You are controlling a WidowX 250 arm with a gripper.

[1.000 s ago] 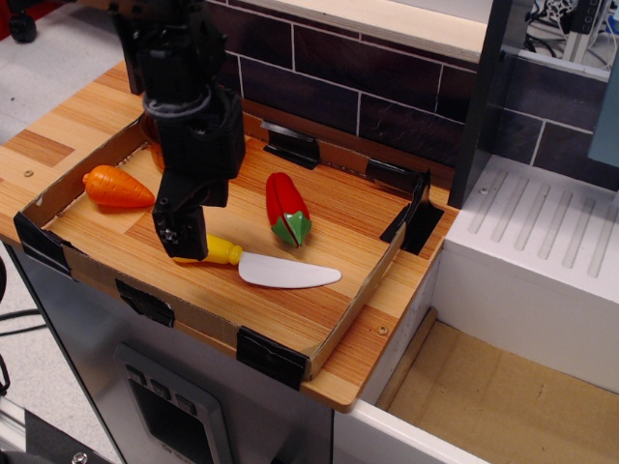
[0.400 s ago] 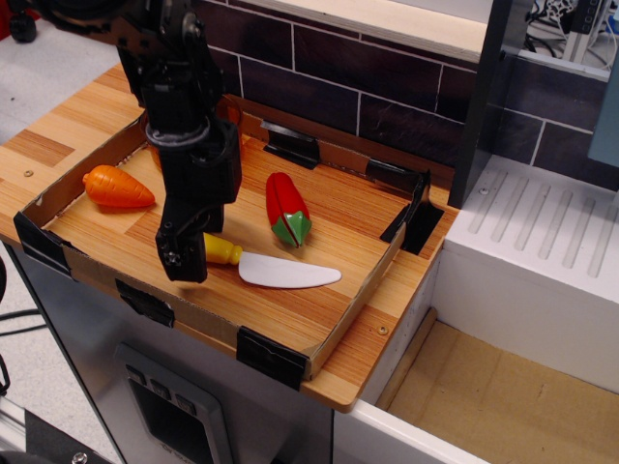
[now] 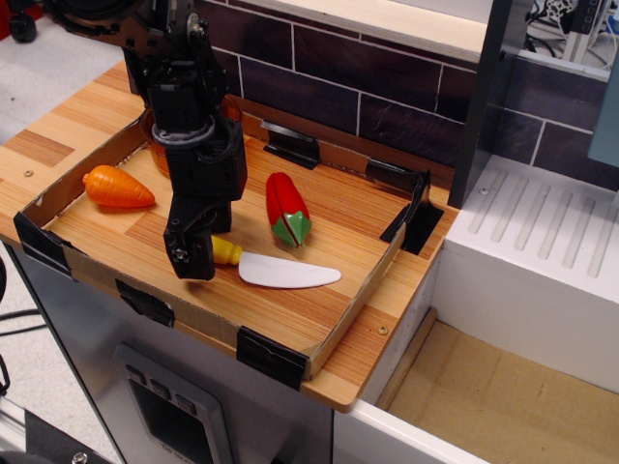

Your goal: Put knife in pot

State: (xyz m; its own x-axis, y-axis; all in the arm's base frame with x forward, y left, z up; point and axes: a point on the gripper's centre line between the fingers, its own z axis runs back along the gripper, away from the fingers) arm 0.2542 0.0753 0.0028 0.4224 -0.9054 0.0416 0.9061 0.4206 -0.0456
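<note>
The black robot tool (image 3: pixel 191 253) hangs low over the yellow handle end of the toy plastic knife (image 3: pixel 274 269), whose curved white blade lies flat on the wooden bench (image 3: pixel 329 208) inside a shallow cardboard-walled tray (image 3: pixel 363 302). The tool's body covers part of the handle, and its jaws are apart, not closed on the handle. The translucent amber-orange plastic pot (image 3: pixel 157 145) sits at the back left, mostly hidden behind the arm. An orange toy carrot (image 3: pixel 116 188) lies left; a red-and-green toy pepper (image 3: pixel 287 210) lies just behind the blade.
</note>
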